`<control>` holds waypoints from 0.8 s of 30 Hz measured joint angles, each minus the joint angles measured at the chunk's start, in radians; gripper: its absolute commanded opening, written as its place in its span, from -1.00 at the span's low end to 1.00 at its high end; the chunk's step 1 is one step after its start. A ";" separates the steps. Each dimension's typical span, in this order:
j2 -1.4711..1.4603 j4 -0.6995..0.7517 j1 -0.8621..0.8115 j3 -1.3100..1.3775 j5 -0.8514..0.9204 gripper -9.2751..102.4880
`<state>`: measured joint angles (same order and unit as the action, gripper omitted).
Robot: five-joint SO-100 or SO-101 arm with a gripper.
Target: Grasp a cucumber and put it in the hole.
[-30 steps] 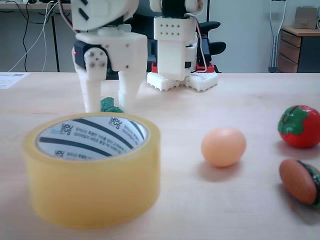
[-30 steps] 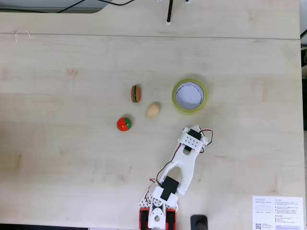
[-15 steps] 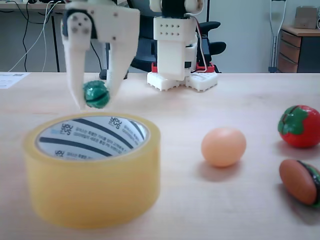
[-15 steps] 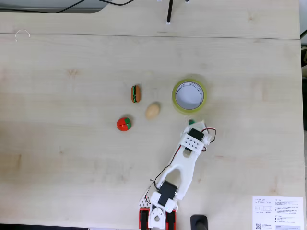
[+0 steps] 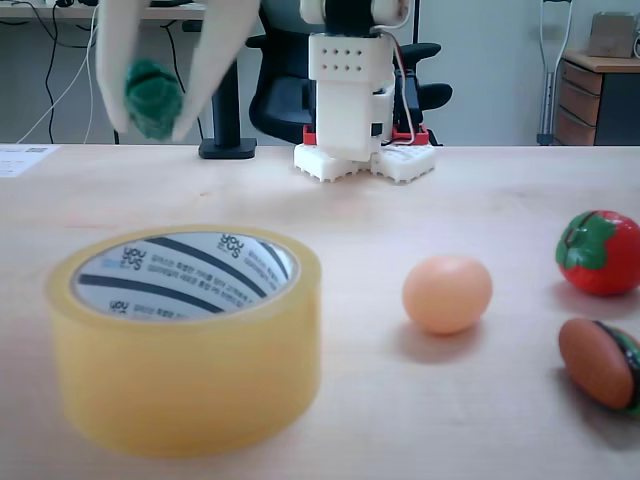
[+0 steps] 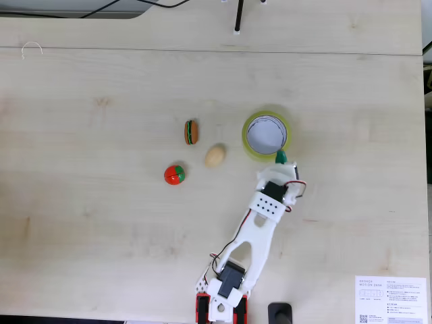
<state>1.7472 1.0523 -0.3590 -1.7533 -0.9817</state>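
Gripper (image 5: 152,118) clamps the cucumber (image 5: 152,98), held clear above the table (image 5: 400,200); from above the cucumber (image 6: 280,157) sits at the tape roll's (image 6: 251,150) rim. The hole (image 5: 185,274) holds nothing visible. Egg (image 5: 447,293) lies beside the roll.

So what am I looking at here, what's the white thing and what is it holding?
It's a small white robot arm bolted to a wooden table. One fixed view looks across the table, the other looks straight down. Its gripper pinches a green toy cucumber in the air, close to a yellow tape roll, seen from above here. Also on the table: an egg, a tomato and a toy burger.
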 measured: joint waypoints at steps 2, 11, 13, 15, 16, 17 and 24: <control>0.000 0.000 0.017 0.032 -0.018 -0.84; -0.067 0.011 0.104 0.255 -0.110 -0.84; -0.112 0.011 0.126 0.311 -0.132 -0.84; -0.158 0.011 0.149 0.364 -0.155 -0.84; -0.184 0.011 0.160 0.390 -0.163 -0.84; -0.209 0.011 0.170 0.414 -0.170 -0.84; -0.333 0.012 0.209 0.529 -0.187 -0.84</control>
<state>1.4143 1.0646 -0.1503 -1.2241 -1.1689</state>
